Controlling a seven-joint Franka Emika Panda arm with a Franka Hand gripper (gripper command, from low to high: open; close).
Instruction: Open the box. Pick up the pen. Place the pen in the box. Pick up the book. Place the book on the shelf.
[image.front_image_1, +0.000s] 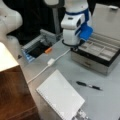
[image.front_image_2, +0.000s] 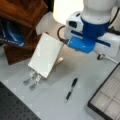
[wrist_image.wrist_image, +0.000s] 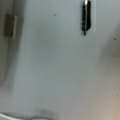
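Your box is open; the pen lies on the table, below the gripper, which is fully open. Descend off-centre and you could roll the pen.

The white-and-blue arm hangs wrist-down at twelve o'clock in a front view and fills the one-to-two o'clock area in a front view, its gripper in sight.
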